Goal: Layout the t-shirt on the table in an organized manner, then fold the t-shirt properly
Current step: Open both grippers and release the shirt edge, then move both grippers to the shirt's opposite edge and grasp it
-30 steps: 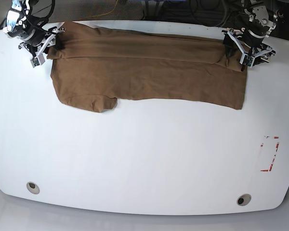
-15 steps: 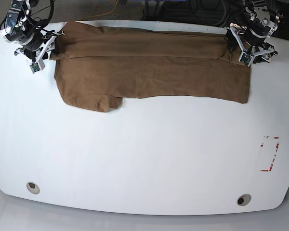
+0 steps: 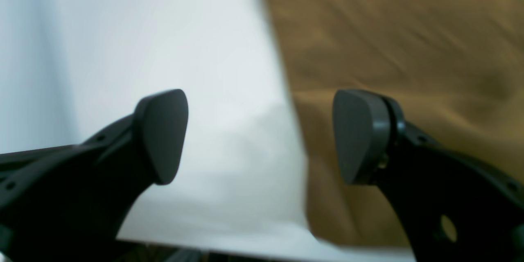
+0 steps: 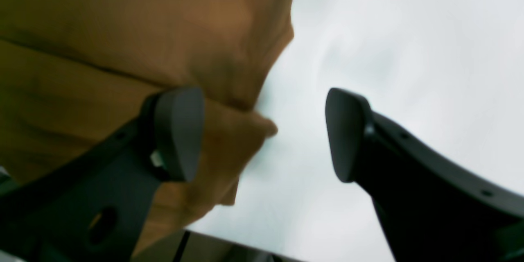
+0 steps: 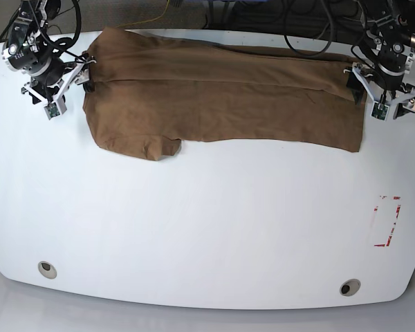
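The tan-brown t-shirt (image 5: 221,104) lies as a long folded band along the far side of the white table (image 5: 207,228), with a sleeve flap hanging toward the front at its left. My right gripper (image 5: 70,86) sits at the shirt's left end and is open. In the right wrist view a corner of the t-shirt (image 4: 123,28) lies loose between the spread fingers of the right gripper (image 4: 264,133). My left gripper (image 5: 368,93) is open at the shirt's right end. Seen from the left wrist, the left gripper (image 3: 262,137) straddles the t-shirt (image 3: 409,49) edge and holds nothing.
Two round grey holes (image 5: 47,269) (image 5: 350,286) sit near the table's front edge. A red dashed rectangle mark (image 5: 387,221) is at the right. Cables hang beyond the far edge.
My right gripper has opened and let go of the shirt's left end. Both arms have drifted toward the front, the left one also to the right. The shirt has shifted slightly right.
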